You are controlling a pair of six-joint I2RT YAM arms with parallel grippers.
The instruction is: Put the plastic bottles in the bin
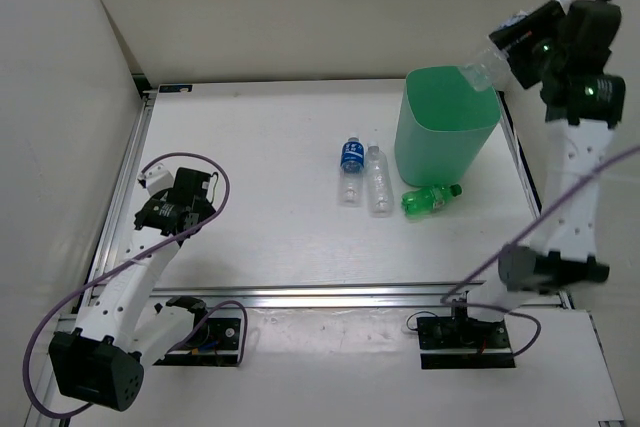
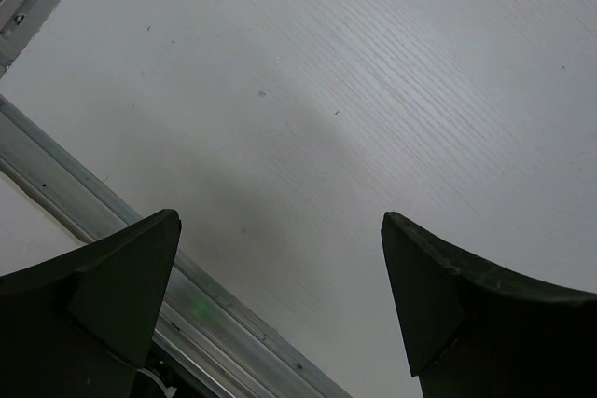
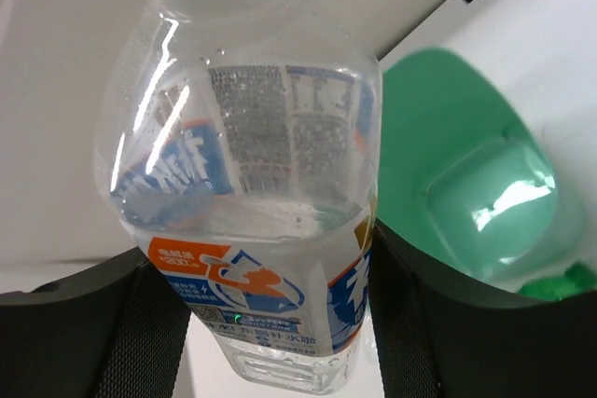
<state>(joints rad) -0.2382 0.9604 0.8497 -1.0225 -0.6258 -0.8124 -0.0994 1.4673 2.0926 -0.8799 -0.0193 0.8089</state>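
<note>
Bottle [image 3: 252, 184], orange-blue label, clamped in my right hand [image 3: 266, 323] across labelled lower body, above bin [image 1: 445, 137] rim. Feels light, thin-walled, slick; squeeze gently. Left hand [image 2: 280, 286] spread wide over table [image 2: 373, 90].

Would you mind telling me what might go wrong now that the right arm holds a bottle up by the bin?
1. The labelled bottle in the right gripper hangs by the far right rim corner of the bin, not over its middle; released here, it might clip the rim and fall outside.
2. The bin stands near the right edge of the table; a bump from the arm could shift it.
</note>
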